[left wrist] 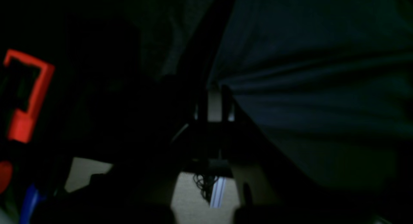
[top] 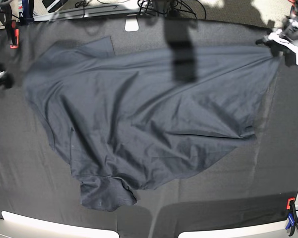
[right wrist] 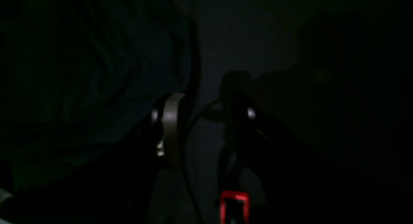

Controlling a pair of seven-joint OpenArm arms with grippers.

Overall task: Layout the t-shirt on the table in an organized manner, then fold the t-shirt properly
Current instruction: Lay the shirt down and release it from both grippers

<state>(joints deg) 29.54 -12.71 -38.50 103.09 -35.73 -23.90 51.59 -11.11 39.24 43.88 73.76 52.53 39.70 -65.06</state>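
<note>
We find the left gripper (top: 277,49) at the far right of the base view, its jaws closed on a corner of the t-shirt (top: 149,119); from that point the fabric runs away in taut, straight pleats. The left wrist view agrees: the two dark fingers (left wrist: 226,98) meet on a bunched edge of the cloth, and the folds fan outward from the pinch to the right. The right gripper (top: 1,78) sits at the left edge of the base view, just beside the shirt's rounded left margin. In the right wrist view its fingers (right wrist: 172,130) stand visibly apart with nothing between them, the shirt lying off to the left of the pale finger. The t-shirt itself is spread across the middle of the table (top: 35,188), wrinkled diagonally, with one sleeve (top: 107,193) folded at the near edge and another flap at the far left corner. The shadow of an arm falls across the upper middle of the fabric. A red clamp (top: 13,37) sits at the table's far left edge, and a red and blue clamp (top: 291,215) at the near right corner.
</note>
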